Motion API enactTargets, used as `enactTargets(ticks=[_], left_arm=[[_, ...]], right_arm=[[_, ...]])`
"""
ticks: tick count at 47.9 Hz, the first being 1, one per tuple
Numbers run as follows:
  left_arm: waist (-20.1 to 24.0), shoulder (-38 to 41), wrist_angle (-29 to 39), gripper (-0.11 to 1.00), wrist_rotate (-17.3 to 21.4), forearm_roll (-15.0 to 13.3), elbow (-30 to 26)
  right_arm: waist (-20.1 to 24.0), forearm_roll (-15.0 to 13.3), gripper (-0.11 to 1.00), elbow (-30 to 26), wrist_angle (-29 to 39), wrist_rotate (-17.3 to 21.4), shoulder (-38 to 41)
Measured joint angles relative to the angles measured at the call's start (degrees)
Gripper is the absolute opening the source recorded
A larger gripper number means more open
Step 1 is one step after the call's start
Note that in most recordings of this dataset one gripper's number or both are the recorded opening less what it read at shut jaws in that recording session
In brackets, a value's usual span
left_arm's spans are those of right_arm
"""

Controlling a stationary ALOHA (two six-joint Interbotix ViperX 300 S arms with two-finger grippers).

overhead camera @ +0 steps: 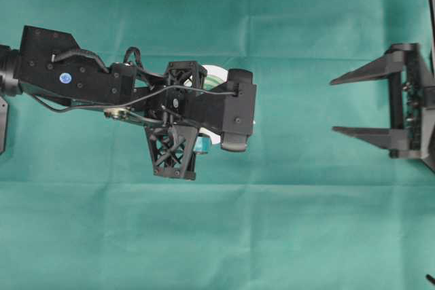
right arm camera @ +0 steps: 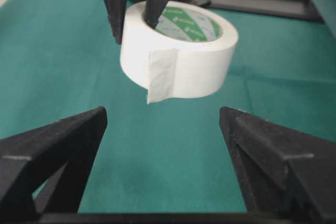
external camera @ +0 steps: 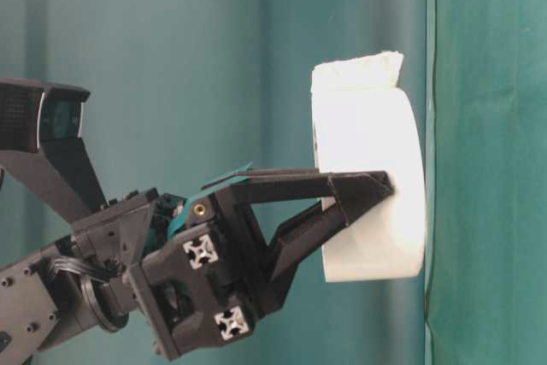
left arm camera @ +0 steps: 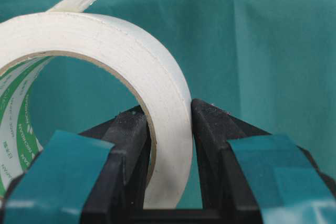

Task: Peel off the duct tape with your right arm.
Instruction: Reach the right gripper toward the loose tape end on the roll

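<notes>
Approach step, by my reading: the left gripper (external camera: 363, 198) is clenched on the wall of the duct tape (right arm camera: 181, 51), holding it off the green cloth (right arm camera: 63, 51) at upper centre. The right gripper (right arm camera: 163, 145), jaws spread wide, hangs empty off to the right; next it should close on the loose strip end (right arm camera: 160, 75).

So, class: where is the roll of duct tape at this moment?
The duct tape is held above the green cloth, its wall pinched by the left gripper's fingers; in the right wrist view it hangs straight ahead of the open right gripper.
</notes>
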Motion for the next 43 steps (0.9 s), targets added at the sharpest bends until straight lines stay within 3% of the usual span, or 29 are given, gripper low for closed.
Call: enactTargets(ticks=[26,43], left_arm=[[0.0,0.0,0.0,0.21,0.0,0.0,0.0],[0.0,0.0,0.09,0.21,0.09,0.0,0.0]], right_arm=[[0.35,0.0,0.83,-10.81,-4.48,-0.09,22.85],[0.26,0.0,0.83,-15.73,-6.24,-0.26,29.79]])
